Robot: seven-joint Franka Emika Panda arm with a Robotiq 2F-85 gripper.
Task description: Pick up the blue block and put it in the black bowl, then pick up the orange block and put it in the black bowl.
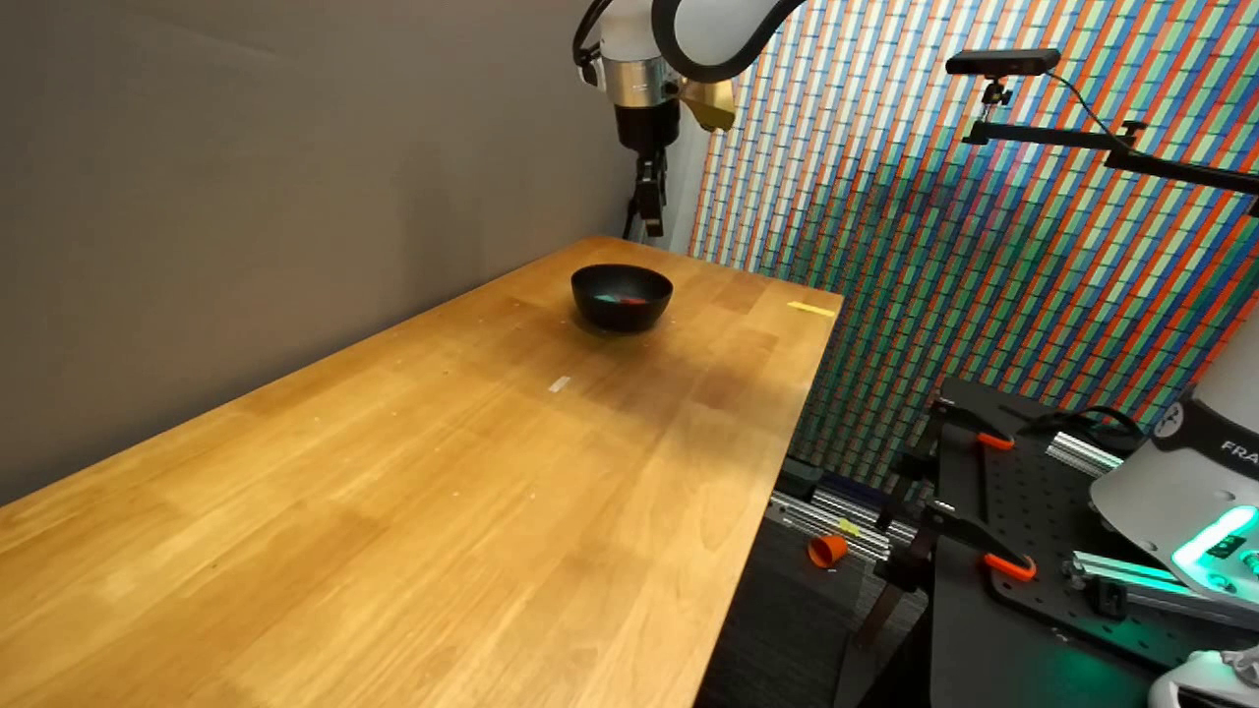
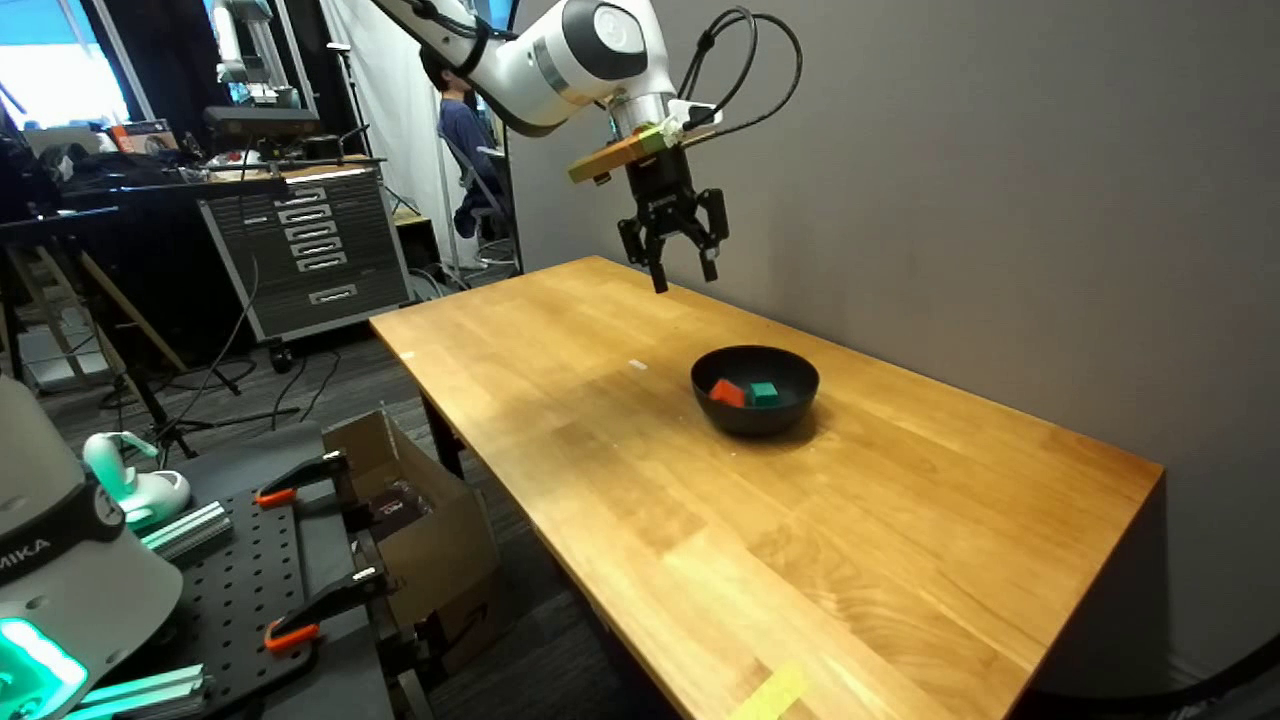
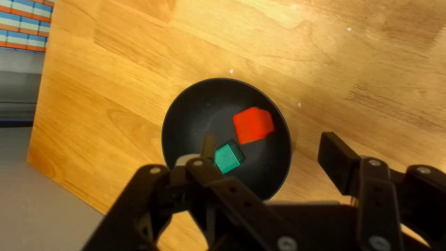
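Below the gripper [image 2: 685, 280], w/ a clear gap btwn, the blk bowl [image 2: 752, 425] sits upright on the wooden table [image 2: 900, 500]. Gripper fingers [image 2: 657, 272] stand spread wide, tips pointing down. Also under gripper, inside the bowl, lie the blue block [image 3: 228, 158] (looks teal) & the orange block [image 3: 249, 125] (looks red-orange), v. close together; can't tell if touching. In wrist view one fingertip partly covers the blue block's edge; orange block shows in the gap btwn fingers. Opposite finger shows past the bowl's rim, over table wood. Well off from gripper, yellow tape [image 1: 811, 309] lies at table's edge; small whitish strip [image 1: 559, 383] lies closer. Arm [image 2: 590, 55] extends above gripper; grey wall [image 2: 950, 200] stands beyond it.
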